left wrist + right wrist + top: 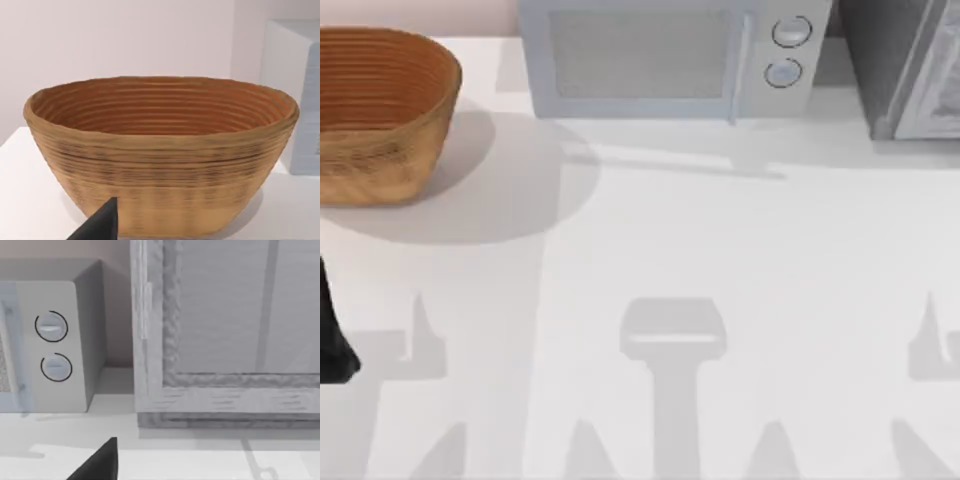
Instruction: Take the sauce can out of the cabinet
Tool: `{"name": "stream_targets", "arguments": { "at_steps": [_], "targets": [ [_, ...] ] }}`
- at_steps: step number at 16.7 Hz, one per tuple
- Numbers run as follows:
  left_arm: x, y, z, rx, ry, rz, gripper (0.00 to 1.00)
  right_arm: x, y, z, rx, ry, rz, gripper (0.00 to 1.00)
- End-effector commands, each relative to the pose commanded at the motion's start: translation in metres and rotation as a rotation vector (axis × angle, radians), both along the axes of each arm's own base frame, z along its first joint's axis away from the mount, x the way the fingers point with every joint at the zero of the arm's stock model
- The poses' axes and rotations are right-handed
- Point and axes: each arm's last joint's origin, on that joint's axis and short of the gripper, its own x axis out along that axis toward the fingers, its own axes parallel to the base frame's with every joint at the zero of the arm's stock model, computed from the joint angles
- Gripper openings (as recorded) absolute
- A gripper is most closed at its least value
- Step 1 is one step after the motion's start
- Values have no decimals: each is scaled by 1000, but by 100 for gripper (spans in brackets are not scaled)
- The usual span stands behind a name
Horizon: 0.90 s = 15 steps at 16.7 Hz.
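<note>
no writing, label, brand, number or sign can be read on anything here; the pale microwave's two round knobs are unmarked.

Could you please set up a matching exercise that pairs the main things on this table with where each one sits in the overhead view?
Things:
1. basket
2. microwave
3. cabinet
4. left arm

Places:
A. back right corner of the table
B. left edge of the table, toward the front
C. back middle, with two round knobs on its right side
D. back left corner

Pairs: 1-D, 2-C, 3-A, 4-B
</note>
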Motion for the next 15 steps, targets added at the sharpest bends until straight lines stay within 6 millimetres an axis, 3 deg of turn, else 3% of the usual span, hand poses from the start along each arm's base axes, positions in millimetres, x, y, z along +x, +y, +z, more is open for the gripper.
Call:
{"name": "stream_targets", "arguments": {
  "at_steps": [3, 6, 11, 15],
  "targets": [
    [0, 0, 0, 0, 0, 0, 100, 0, 0, 3, 0, -1, -2, 100],
    [0, 0, 0, 0, 0, 0, 100, 0, 0, 28, 1, -1, -10, 100],
    [0, 0, 0, 0, 0, 0, 100, 10, 4, 113, 0, 10, -11, 100],
    [0, 0, 0, 0, 0, 0, 100, 38, 12, 197, -3, 24, -2, 100]
  ]
}}
